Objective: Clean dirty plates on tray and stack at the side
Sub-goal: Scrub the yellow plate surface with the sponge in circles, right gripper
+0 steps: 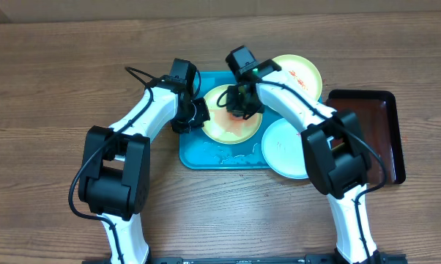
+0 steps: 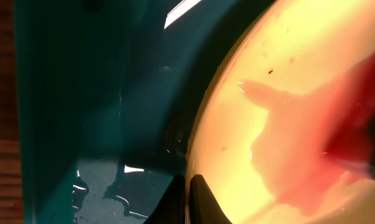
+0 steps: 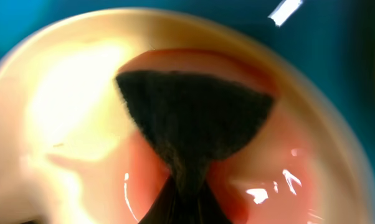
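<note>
The turquoise tray [image 1: 206, 154] is wet and carries a yellow-green-rimmed plate [image 1: 228, 126] smeared with red sauce. My left gripper [image 1: 197, 114] is shut on that plate's left rim. In the left wrist view its gripper [image 2: 189, 199] pinches the rim, one finger on the tray [image 2: 81, 93] side and one on the plate [image 2: 287, 81]. My right gripper [image 1: 242, 103] is shut on a dark sponge [image 3: 194, 118], which presses into the red smear on the plate [image 3: 69, 106]. A second yellow-green plate [image 1: 299, 73] lies at the tray's back right. A white-bluish plate [image 1: 286, 147] overlaps the tray's right edge.
A dark brown-black tray [image 1: 385, 132] sits to the right of the plates. Water puddles [image 1: 231, 155] lie on the turquoise tray's front part. Wooden table [image 1: 59, 88] surrounds everything.
</note>
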